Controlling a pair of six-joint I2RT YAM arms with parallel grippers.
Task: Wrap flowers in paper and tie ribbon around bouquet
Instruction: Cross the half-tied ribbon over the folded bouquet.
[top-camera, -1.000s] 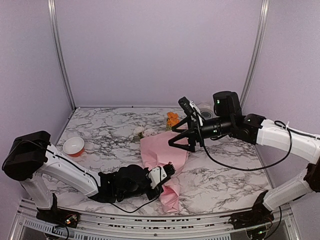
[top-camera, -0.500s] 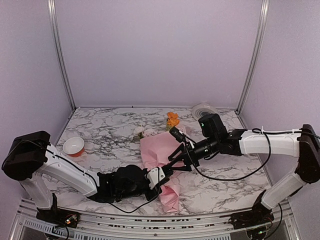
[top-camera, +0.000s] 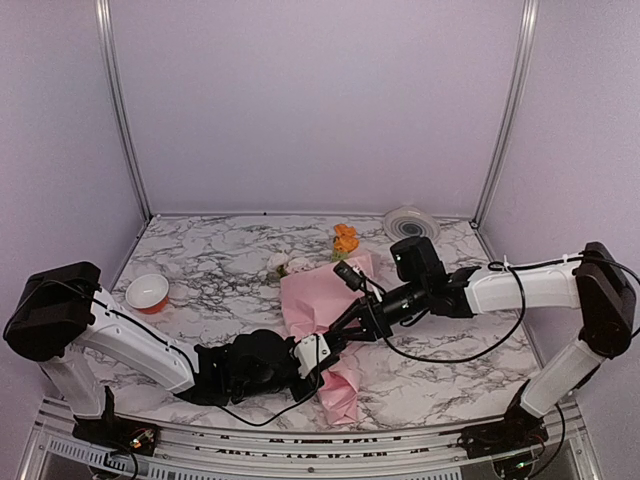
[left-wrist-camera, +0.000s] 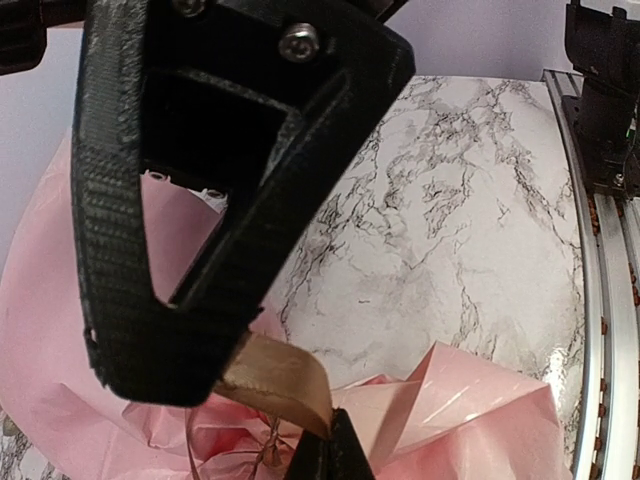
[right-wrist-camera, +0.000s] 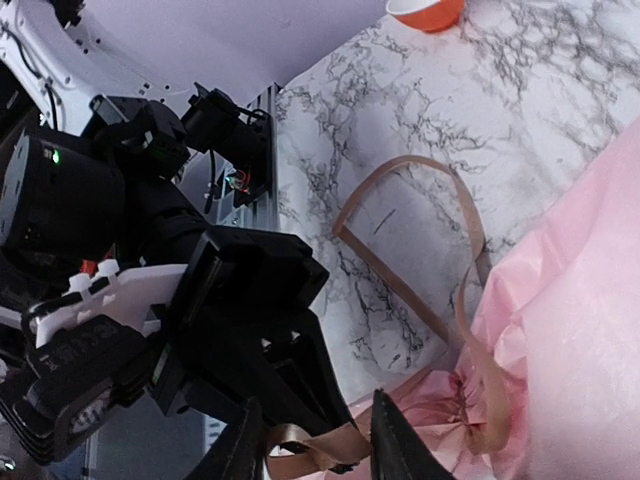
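Note:
The bouquet (top-camera: 330, 300) lies mid-table as a pink paper (left-wrist-camera: 500, 420) cone. An orange bloom (top-camera: 345, 238) and pale roses (top-camera: 282, 264) show at its far end. My left gripper (top-camera: 323, 348) (left-wrist-camera: 330, 458) sits at the cone's narrow part, shut on the tan ribbon (left-wrist-camera: 280, 380). My right gripper (top-camera: 347, 326) (right-wrist-camera: 315, 425) has come right against it. Its jaws stand partly apart, one on each side of the ribbon's held end (right-wrist-camera: 320, 448). The rest of the ribbon (right-wrist-camera: 385, 276) loops flat on the marble and round the gathered paper.
An orange-and-white bowl (top-camera: 148, 292) (right-wrist-camera: 425, 10) stands at the left. A round white-grey disc (top-camera: 410, 222) sits at the back right. The metal rail (left-wrist-camera: 600, 300) runs along the near table edge, close to the cone's tip.
My right arm has swung down and left from above the bouquet to the left gripper, its jaws narrowing around the ribbon end. The left gripper has kept still, shut on the ribbon.

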